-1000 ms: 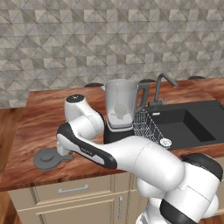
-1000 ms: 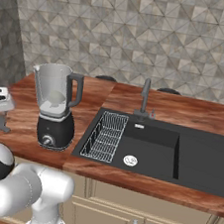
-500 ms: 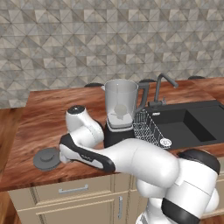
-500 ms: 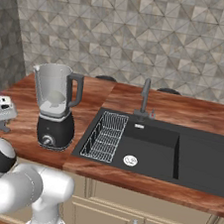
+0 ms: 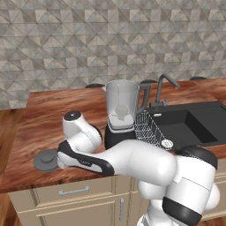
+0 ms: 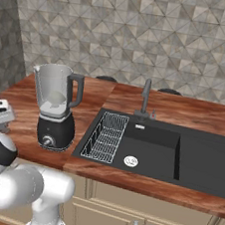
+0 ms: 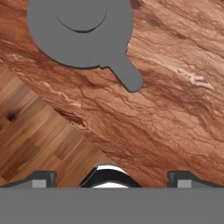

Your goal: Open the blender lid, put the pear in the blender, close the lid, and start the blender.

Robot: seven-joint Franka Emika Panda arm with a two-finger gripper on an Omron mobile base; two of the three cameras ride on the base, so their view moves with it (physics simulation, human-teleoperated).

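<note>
The blender (image 5: 120, 115) stands on the wooden counter left of the sink, its clear jar (image 6: 56, 91) topless. A pale roundish shape (image 5: 120, 110), washed out by the glass, sits low inside the jar; it may be the pear. The blender lid (image 5: 46, 160) lies flat on the counter near the front edge, left of the blender. In the hand view the blender lid (image 7: 81, 31) is at the top, with its side tab (image 7: 129, 78) pointing towards me. My gripper (image 7: 112, 178) hovers above the counter, short of the lid, open with nothing between its fingertips.
A black sink (image 6: 172, 152) with a wire rack (image 6: 105, 136) and a tap (image 6: 145, 96) lies right of the blender. The counter's front edge (image 7: 65, 116) runs diagonally under my hand, with wooden floor (image 7: 37, 135) beyond it. My arm's white links (image 5: 132, 161) cover the counter in front of the blender.
My arm's upper joint has sunk lower and shifted slightly towards the counter's front. The lid and the blender have stayed where they were.
</note>
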